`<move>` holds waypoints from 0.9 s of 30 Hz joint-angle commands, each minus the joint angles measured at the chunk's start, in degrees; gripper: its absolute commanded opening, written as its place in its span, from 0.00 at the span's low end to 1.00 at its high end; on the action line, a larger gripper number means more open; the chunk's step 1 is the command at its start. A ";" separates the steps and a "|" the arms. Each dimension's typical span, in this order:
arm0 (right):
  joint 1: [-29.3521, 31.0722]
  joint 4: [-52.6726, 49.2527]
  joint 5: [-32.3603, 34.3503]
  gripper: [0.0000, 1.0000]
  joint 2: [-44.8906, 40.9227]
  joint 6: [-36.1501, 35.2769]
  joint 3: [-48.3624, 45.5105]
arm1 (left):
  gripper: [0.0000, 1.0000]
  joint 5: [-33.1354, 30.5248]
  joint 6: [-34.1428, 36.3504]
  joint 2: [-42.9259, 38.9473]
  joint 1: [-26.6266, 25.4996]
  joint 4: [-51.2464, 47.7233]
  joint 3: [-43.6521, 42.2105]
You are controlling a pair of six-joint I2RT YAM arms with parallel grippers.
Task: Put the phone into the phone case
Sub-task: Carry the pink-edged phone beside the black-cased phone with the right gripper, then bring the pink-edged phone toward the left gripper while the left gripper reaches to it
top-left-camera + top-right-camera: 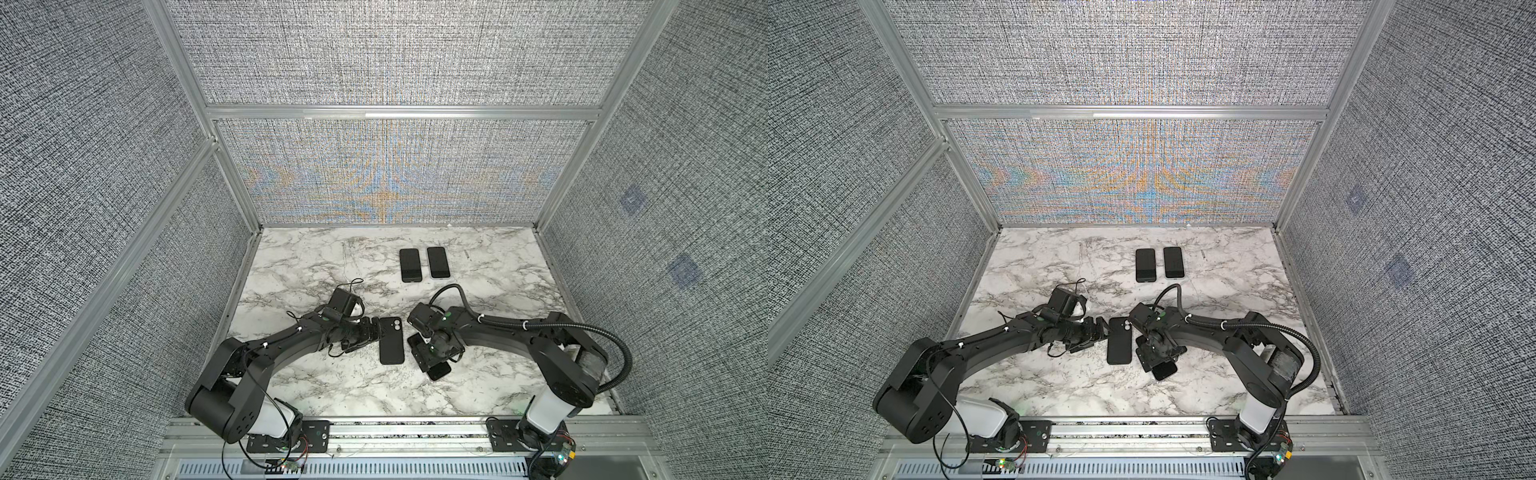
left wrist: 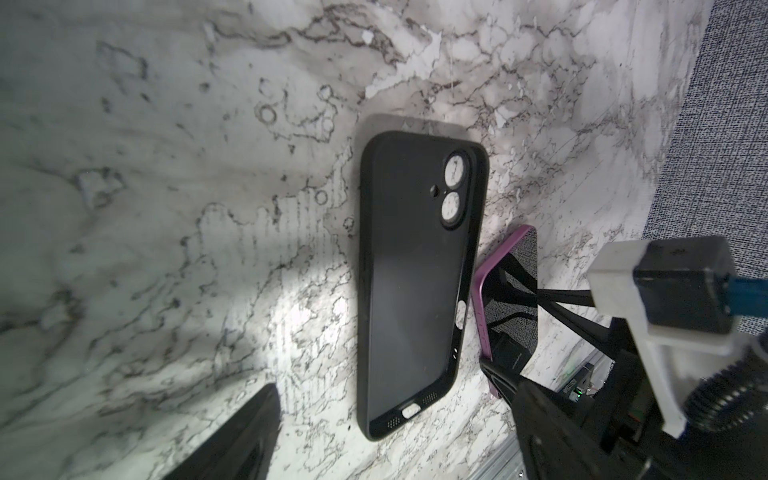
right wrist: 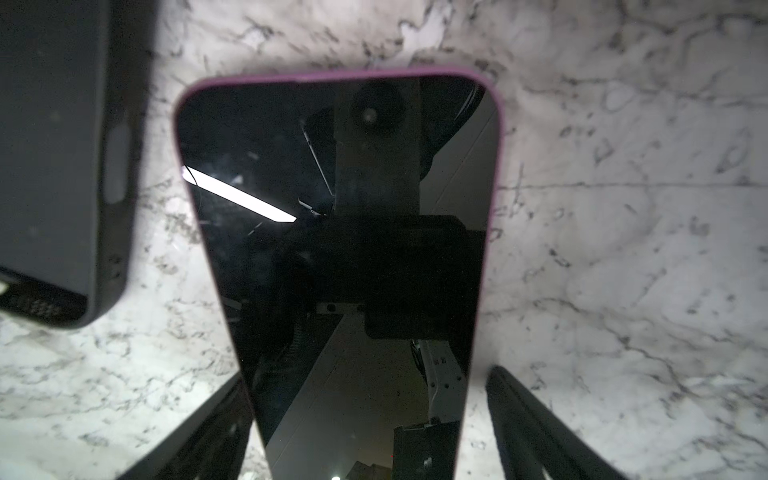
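While matte black case (image 2: 415, 270) lies flat | glossy pink-rimmed phone (image 3: 332, 208) | both jaws wide

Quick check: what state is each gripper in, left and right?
Left gripper: open, holding nothing, beside the phone case.
Right gripper: open, fingers either side of the phone, not yet gripping it.

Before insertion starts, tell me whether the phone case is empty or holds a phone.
Empty: the phone case shows marble through its camera holes; the purple-edged phone lies beside it.
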 commanded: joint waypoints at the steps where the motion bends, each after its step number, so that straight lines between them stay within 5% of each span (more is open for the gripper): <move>1: 0.10 0.10 0.50 0.83 0.30 1.22 -0.85 | 0.89 -0.44 0.28 -0.39 0.09 -1.08 0.65; 27: -1.00 -0.37 -2.23 0.68 -1.55 -1.60 5.12 | 0.86 10.86 2.54 4.55 2.46 5.43 2.57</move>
